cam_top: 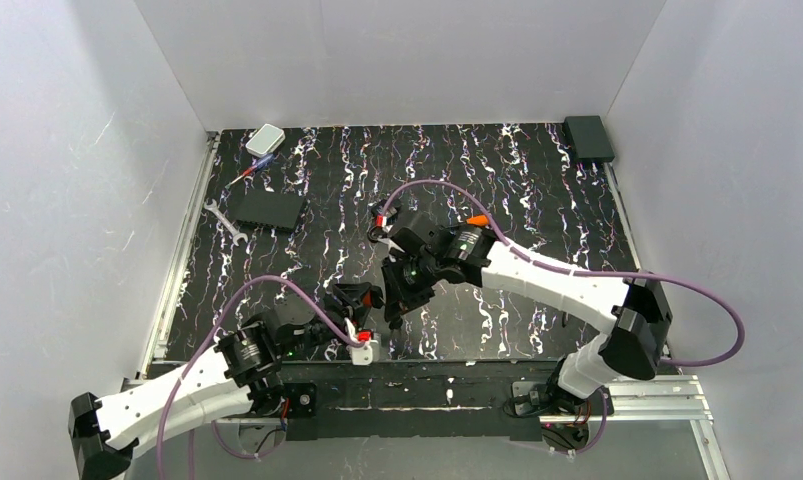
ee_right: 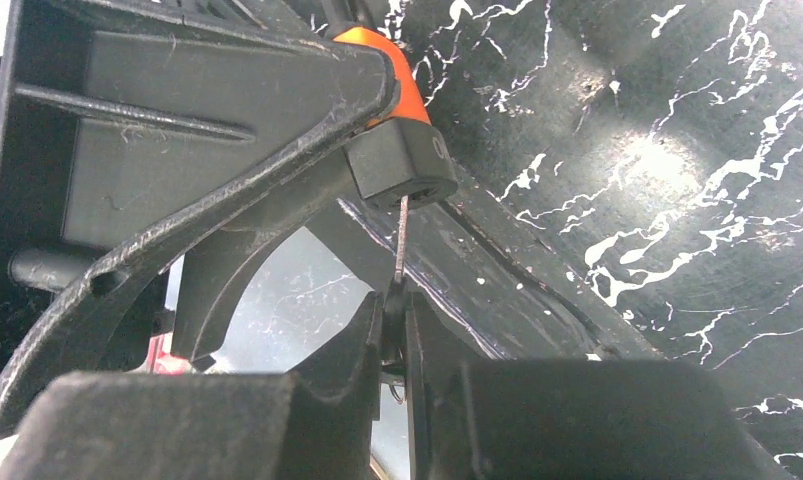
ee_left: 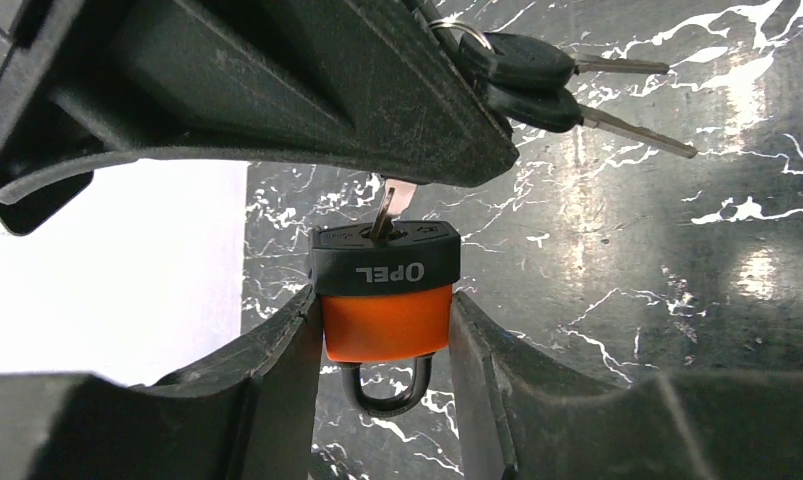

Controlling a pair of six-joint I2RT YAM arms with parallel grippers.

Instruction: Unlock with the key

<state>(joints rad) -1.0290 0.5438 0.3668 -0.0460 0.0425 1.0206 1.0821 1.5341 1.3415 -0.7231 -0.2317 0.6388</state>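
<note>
Orange-bodied with a black cap marked OPEL, the small padlock [ee_left: 385,320] sits clamped between the two fingers of the left end effector [ee_left: 380,300], one finger pressed to each narrow side edge; its dark shackle [ee_left: 387,392] loops out of the orange end toward the left wrist camera, while the keyhole faces away. The key [ee_right: 401,235] stands with its pale metal blade in that keyhole, blade tip sunk into the black cap and the rest of the blade bare between cap and fingers; its head is pinched in the right end effector [ee_right: 395,312], whose fingers are drawn together with only the key's thickness between them, so little of the head shows. Two spare keys [ee_left: 537,80] with black heads hang on a ring beside the right end effector, blades pointing out over the tabletop [cam_top: 537,180], which is black with white veining. From overhead both end effectors meet near the front middle of the tabletop, the left arm reaching in from the near left and the right arm from the near right; the padlock and key are mostly hidden there. Well apart, at the far left, lie a silver wrench [cam_top: 222,221], a flat black box [cam_top: 267,208], a thin screwdriver [cam_top: 249,172] and a small white box [cam_top: 265,139]; another black box [cam_top: 588,137] sits in the far right corner.
</note>
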